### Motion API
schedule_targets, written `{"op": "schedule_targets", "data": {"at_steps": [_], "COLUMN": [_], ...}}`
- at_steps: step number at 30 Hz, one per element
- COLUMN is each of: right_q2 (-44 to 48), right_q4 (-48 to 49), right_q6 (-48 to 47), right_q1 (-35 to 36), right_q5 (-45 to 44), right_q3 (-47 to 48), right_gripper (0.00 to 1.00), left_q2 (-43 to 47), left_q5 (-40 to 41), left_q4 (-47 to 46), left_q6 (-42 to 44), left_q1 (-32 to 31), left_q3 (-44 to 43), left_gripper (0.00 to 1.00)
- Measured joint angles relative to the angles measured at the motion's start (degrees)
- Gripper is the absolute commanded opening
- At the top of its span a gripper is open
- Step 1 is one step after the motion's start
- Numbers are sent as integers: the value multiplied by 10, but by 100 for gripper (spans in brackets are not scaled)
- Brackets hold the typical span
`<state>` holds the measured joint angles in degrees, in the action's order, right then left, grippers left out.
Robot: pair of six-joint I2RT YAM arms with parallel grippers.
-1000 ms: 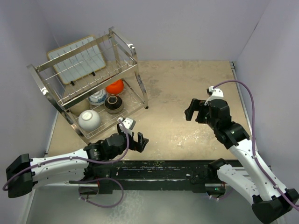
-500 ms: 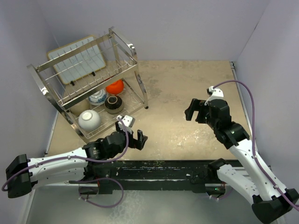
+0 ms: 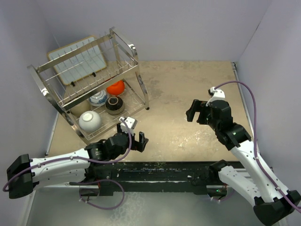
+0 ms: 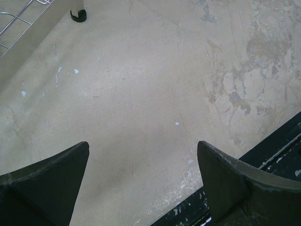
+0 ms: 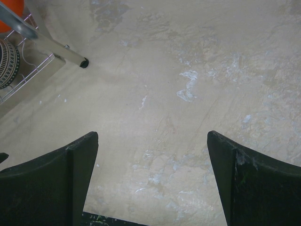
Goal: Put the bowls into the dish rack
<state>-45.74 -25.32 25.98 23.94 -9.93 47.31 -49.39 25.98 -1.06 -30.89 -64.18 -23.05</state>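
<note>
Loading looks done or nearly so. Five bowls sit in the rack's point(image 3: 141, 86) lower tier: white bowl point(image 3: 89, 120) at the near end, beige bowl behind it, then blue-and-white bowl point(image 3: 98, 98), brown bowl point(image 3: 114, 104) and orange bowl point(image 3: 115, 87). No bowl is in view outside the rack. Left gripper point(image 3: 136, 141) hangs just off the rack's near corner, jaws apart, empty. Right gripper point(image 3: 196, 113) is well right of the rack, also spread and empty. Next move, probably: look for any sixth bowl, otherwise park.

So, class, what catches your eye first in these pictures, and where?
The shiny wire dish rack at the far left of the table stands out, with five bowls in its lower tier, the orange bowl brightest. The left gripper and right gripper hang open and empty over the table.
</note>
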Motion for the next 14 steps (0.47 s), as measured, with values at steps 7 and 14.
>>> {"op": "schedule_targets", "data": {"at_steps": [7,14], "right_q2": [0,0], "right_q4": [0,0], "right_q6": [0,0], "right_q1": [0,0], "right_q5": [0,0], "right_q3": [0,0], "right_gripper": [99,99], "left_q2": [0,4], "left_q5": [1,2], "left_q4": [1,4], "left_q6": [0,0], "left_q1": [0,0], "left_q3": [0,0], "left_gripper": [99,99]}}
